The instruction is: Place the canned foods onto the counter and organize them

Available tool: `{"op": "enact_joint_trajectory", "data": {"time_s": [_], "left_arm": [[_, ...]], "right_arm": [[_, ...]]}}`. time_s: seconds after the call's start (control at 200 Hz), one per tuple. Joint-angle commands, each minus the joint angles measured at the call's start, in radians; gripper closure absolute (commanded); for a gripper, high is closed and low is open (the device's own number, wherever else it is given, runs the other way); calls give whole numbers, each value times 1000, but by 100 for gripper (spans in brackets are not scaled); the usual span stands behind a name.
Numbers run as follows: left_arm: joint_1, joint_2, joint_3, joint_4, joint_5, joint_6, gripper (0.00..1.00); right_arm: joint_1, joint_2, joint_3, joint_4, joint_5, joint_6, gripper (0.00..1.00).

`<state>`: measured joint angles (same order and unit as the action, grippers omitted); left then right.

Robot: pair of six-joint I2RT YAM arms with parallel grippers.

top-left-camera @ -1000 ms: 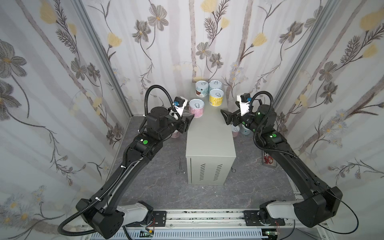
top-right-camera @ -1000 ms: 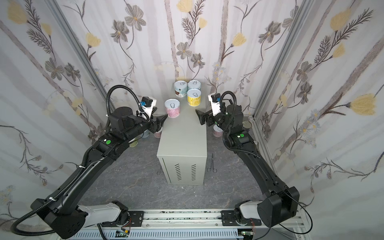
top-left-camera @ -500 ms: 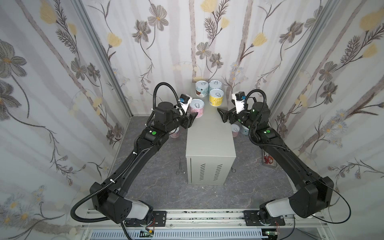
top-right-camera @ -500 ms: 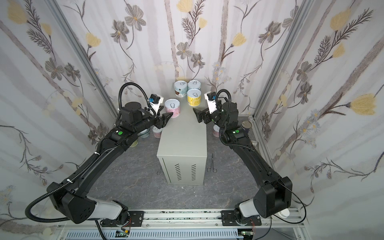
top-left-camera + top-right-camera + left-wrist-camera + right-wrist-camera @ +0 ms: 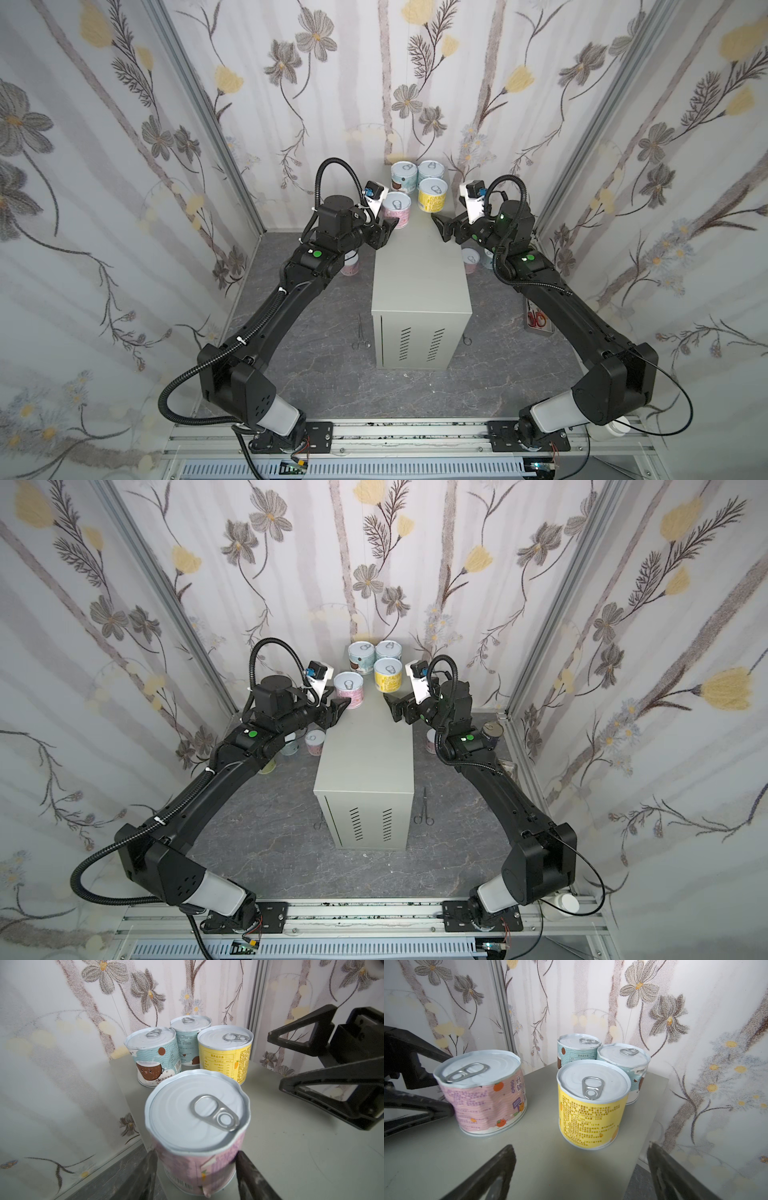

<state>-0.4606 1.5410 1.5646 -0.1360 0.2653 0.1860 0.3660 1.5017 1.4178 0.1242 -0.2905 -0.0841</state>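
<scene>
Pinching the pink can (image 5: 197,1115) low on its label, your left claw (image 5: 196,1154) had one black finger on each side of it. The can's thin wall was buckled and its rim wavy. It stood on the counter (image 5: 419,274), near the left edge. Your right claw (image 5: 580,1146) was spread wide and held nothing, hanging over the counter top just short of the yellow can (image 5: 591,1109).

You had four cans on the counter: the pink one, the yellow one, a nearer coconut can (image 5: 153,1057) and a farther coconut can (image 5: 187,1043). All were short cylinders with white lids, metal pull-tabs and printed labels. The two pale blue coconut cans stood together at the back by the wall, with the yellow one just in front of them.

The counter was a smooth light-grey metal box with vent slots on its front. On the marbled grey floor beside it you had a floor pink can (image 5: 314,742) on the left, with two more cans partly hidden under your left arm. On the right were a pale can (image 5: 431,742) and a taller dark-blue can (image 5: 492,731). Thin steel forceps (image 5: 424,812) lay right of the cabinet, and red-handled scissors lay in a small tray (image 5: 547,330).
</scene>
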Motion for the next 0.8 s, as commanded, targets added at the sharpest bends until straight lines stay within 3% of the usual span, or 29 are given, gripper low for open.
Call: {"op": "enact_joint_trajectory", "data": {"time_s": [0.0,0.794], "left_arm": [[5,19,24,36,11,-2,41],[23,145,120,31,38,-5,44]], "right_arm": [[0,9,16,45,-16,-17,2],[0,81,56,66,-31,-14,3]]}}
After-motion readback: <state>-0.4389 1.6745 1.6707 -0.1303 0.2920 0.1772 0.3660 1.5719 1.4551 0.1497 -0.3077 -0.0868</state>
